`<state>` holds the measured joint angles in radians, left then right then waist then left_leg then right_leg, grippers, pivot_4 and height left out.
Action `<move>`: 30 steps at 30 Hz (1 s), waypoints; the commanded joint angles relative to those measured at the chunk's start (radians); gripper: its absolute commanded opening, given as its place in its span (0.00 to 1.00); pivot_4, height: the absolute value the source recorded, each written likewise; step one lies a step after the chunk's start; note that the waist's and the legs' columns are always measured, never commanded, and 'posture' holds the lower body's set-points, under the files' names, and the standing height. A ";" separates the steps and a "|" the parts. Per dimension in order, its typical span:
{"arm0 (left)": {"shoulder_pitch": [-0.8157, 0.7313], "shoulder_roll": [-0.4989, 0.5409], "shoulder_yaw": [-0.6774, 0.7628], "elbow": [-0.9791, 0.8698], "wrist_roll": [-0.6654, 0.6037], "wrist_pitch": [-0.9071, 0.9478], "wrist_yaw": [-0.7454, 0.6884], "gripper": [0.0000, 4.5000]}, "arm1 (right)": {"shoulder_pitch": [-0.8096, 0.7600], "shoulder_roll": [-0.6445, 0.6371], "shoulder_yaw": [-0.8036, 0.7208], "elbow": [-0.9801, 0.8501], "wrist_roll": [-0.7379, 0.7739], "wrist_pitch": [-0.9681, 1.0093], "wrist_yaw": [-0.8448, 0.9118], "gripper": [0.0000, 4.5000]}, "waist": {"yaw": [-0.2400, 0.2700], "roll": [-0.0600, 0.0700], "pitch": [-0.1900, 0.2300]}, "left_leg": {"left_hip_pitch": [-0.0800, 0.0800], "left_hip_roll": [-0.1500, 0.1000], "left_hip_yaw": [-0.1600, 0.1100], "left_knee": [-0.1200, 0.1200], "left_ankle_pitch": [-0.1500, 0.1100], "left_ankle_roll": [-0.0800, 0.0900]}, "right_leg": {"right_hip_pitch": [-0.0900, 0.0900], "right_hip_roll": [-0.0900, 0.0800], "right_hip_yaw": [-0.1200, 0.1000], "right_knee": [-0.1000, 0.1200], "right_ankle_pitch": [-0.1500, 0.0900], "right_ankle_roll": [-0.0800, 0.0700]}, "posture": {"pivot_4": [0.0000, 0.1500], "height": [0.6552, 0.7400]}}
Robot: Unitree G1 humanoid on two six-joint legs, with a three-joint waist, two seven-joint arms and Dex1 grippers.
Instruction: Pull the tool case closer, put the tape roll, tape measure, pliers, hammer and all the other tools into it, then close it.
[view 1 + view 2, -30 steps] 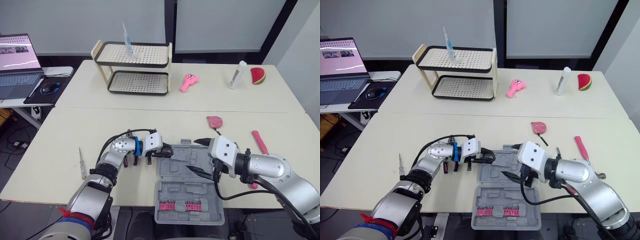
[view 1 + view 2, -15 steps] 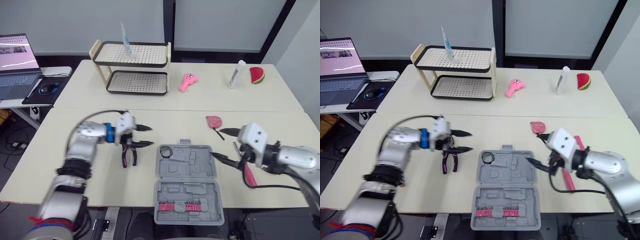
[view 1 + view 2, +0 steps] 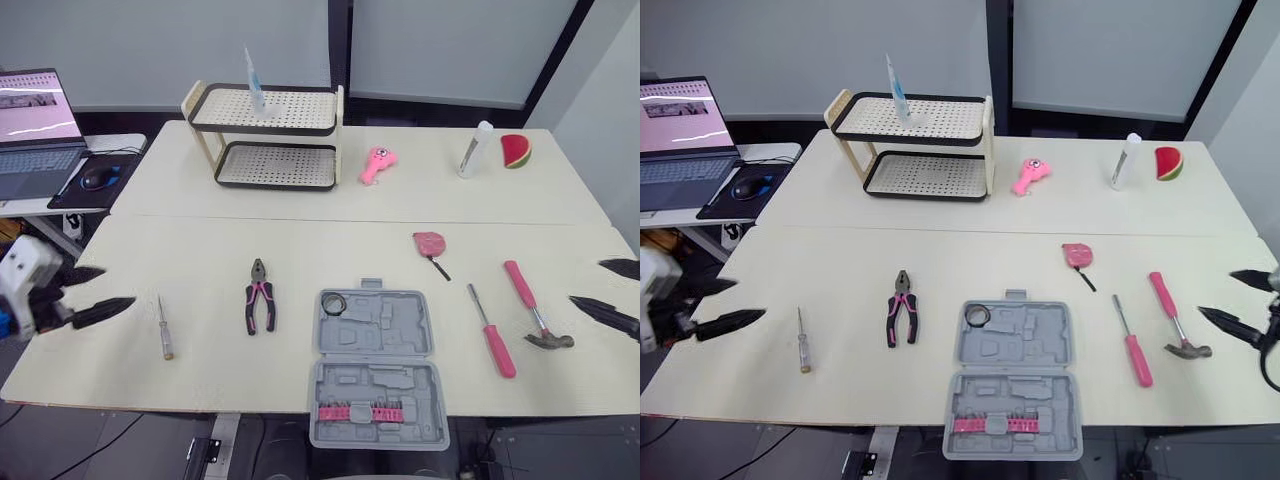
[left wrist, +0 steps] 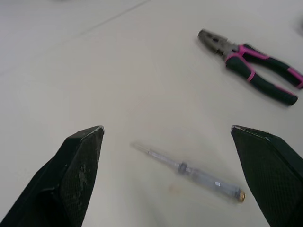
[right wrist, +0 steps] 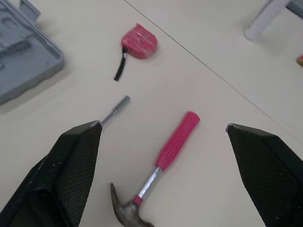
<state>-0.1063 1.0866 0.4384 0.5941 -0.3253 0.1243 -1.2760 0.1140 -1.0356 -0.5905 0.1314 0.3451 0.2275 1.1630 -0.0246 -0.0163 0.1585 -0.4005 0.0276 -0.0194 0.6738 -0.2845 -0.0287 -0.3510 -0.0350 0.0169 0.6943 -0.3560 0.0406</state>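
**Table [image 3: 300, 250] with open tool case [image 3: 375, 390] at the middle of its near edge.** Both my arms, which were at the case a second ago, have swung out to the table's sides; my left gripper [image 3: 120, 283] and right gripper [image 3: 585, 281] hang spread wide, holding nothing. Outside the case lie the hammer [image 3: 535, 310] and pink screwdriver [image 3: 490, 335] to its right, the pliers [image 3: 259, 300] and clear screwdriver [image 3: 162, 328] to its left, and the tape measure [image 3: 430, 243] beyond it. The tape roll [image 3: 334, 303] sits in the case's far-left pocket, so I judge the pull and first stowing done, with five tools and the closing left.
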 commanded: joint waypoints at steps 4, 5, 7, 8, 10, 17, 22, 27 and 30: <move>0.095 0.012 0.084 0.011 -0.017 -0.042 0.029 0.99 | -0.067 -0.031 0.041 0.135 -0.034 -0.123 0.027 1.00 | -0.002 0.001 0.000 | 0.000 0.001 0.000 0.000 0.000 0.000 | -0.001 -0.001 0.000 0.001 0.000 0.000 | 1.00 1.00; 0.098 0.011 0.086 0.007 -0.020 -0.042 0.033 0.99 | -0.074 -0.030 0.048 0.141 -0.036 -0.128 0.026 1.00 | -0.002 0.001 0.000 | 0.000 0.001 0.001 0.000 0.000 0.000 | -0.001 -0.001 0.001 0.001 0.000 0.000 | 1.00 1.00; 0.101 0.008 0.085 -0.006 -0.025 -0.039 0.042 0.99 | -0.083 -0.026 0.060 0.144 -0.037 -0.133 0.022 1.00 | 0.000 0.001 0.000 | 0.000 0.001 0.001 -0.001 0.000 0.000 | -0.001 -0.001 0.000 0.001 0.000 0.000 | 1.00 1.00; 0.101 0.005 0.082 -0.016 -0.026 -0.035 0.046 0.99 | -0.085 -0.023 0.066 0.142 -0.038 -0.134 0.018 1.00 | 0.000 0.001 0.000 | 0.000 0.001 0.001 -0.001 0.000 0.000 | -0.001 -0.001 0.000 0.001 0.000 0.000 | 1.00 1.00; 0.094 -0.001 0.074 -0.042 -0.030 -0.031 0.057 0.99 | -0.092 -0.013 0.073 0.137 -0.046 -0.136 -0.007 1.00 | 0.000 0.001 0.000 | 0.000 0.000 0.001 -0.001 0.000 0.000 | -0.001 -0.001 0.000 0.001 0.000 0.000 | 1.00 1.00; -0.062 -0.034 -0.036 -0.223 -0.048 0.017 0.058 0.99 | -0.117 0.074 0.153 -0.044 -0.029 -0.023 -0.123 1.00 | 0.002 0.000 0.000 | 0.000 0.001 0.000 0.000 0.000 0.000 | 0.000 -0.002 0.000 0.002 0.000 0.000 | 1.00 1.00; -0.330 -0.137 -0.217 -0.336 -0.037 0.053 0.051 0.99 | -0.206 0.185 0.291 -0.196 -0.048 0.095 -0.253 1.00 | 0.007 0.001 0.000 | -0.002 -0.001 0.001 0.003 0.000 -0.001 | -0.001 0.000 0.001 0.003 0.000 0.000 | 1.00 1.00; -0.517 -0.287 -0.383 -0.411 -0.015 0.058 0.044 0.99 | -0.337 0.298 0.434 -0.176 -0.097 0.174 -0.366 1.00 | 0.003 0.000 0.000 | -0.003 0.000 0.002 0.003 0.002 -0.004 | -0.001 0.001 0.000 0.003 0.000 0.000 | 1.00 1.00; -0.582 -0.368 -0.444 -0.432 -0.013 0.069 0.047 0.99 | -0.410 0.367 0.490 -0.096 -0.146 0.183 -0.444 1.00 | 0.000 0.000 0.000 | -0.003 0.000 0.001 0.004 0.003 -0.005 | -0.002 0.001 0.001 0.003 0.000 0.000 | 1.00 1.00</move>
<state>-0.6608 0.7260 0.0040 0.1968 -0.3342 0.1899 -1.2326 -0.2704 -0.6734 -0.1029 0.0094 0.2256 0.4058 0.7647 -0.0247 -0.0160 0.1585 -0.4038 0.0275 -0.0181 0.6778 -0.2818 -0.0333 -0.3525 -0.0338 0.0176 0.6975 -0.3560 0.0404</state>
